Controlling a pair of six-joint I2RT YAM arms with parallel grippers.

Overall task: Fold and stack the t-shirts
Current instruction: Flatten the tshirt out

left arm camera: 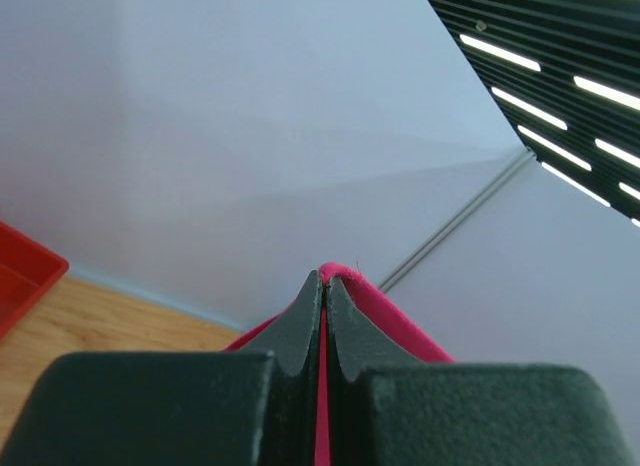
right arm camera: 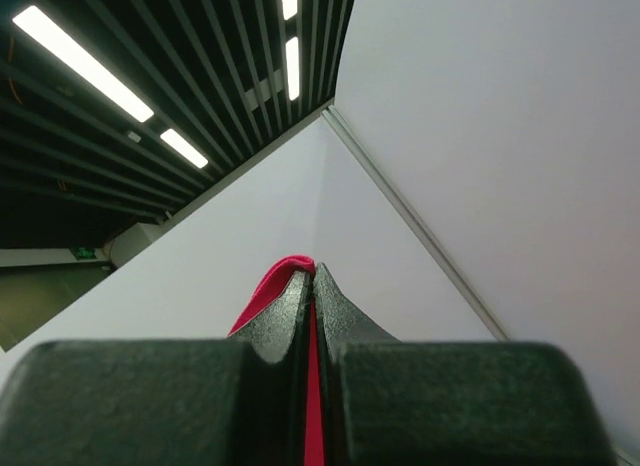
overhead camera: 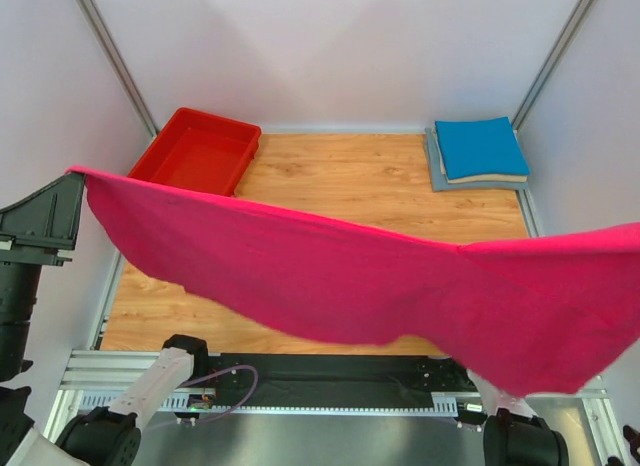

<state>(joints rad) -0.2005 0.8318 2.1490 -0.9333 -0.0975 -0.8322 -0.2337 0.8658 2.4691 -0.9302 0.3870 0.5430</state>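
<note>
T-shirt (overhead camera: pixel 350 276) — in left gripper (left arm camera: pixel 324 281), right gripper (right arm camera: pixel 308 274)

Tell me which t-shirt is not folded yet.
The magenta-pink t-shirt, hanging spread out in the air above the table; the blue t-shirt and the grey t-shirt lie folded flat in a stack at the far right corner.

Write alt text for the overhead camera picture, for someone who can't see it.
A large magenta-pink t-shirt hangs stretched across the view above a wooden table. Behind it, a red bin sits at the far left and a stack of folded shirts, blue on top, at the far right.
</note>
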